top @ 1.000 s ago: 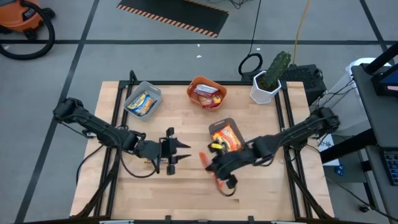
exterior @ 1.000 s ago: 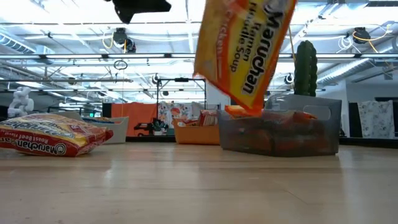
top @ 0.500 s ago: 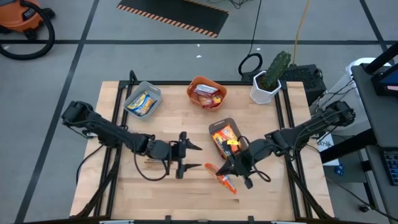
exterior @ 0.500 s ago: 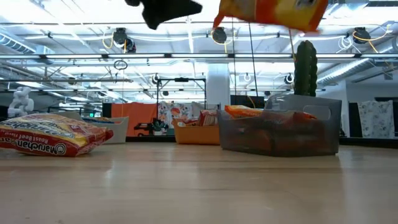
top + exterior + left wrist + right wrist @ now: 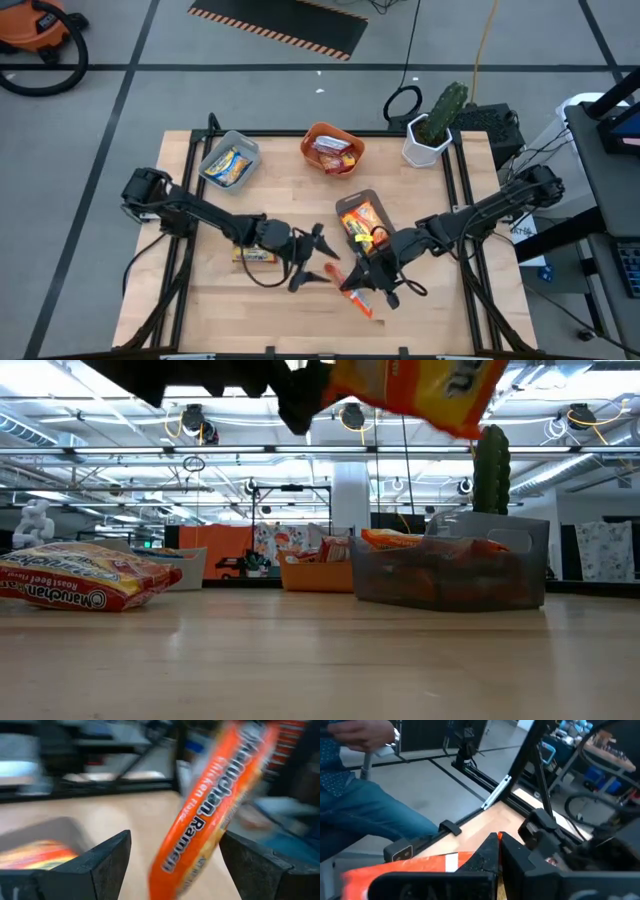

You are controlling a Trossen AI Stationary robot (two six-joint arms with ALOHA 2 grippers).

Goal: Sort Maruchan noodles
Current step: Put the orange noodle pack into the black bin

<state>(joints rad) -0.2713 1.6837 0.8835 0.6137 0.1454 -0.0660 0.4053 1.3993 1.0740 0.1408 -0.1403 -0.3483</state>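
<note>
My right gripper (image 5: 362,283) is clamped on an orange noodle packet (image 5: 358,296), holding it up above the middle of the table (image 5: 420,320). My left gripper (image 5: 318,262) has its fingers (image 5: 107,862) spread wide, with that same packet (Chicken Ramen, by the label) standing between them. It looks like a handover between the arms. Next I'd close the left fingers, then release the right. Another packet (image 5: 253,254) lies on the wood beside the left arm; more sit in the grey tray (image 5: 213,158), orange tray (image 5: 310,135) and dark tray (image 5: 345,203).
</note>
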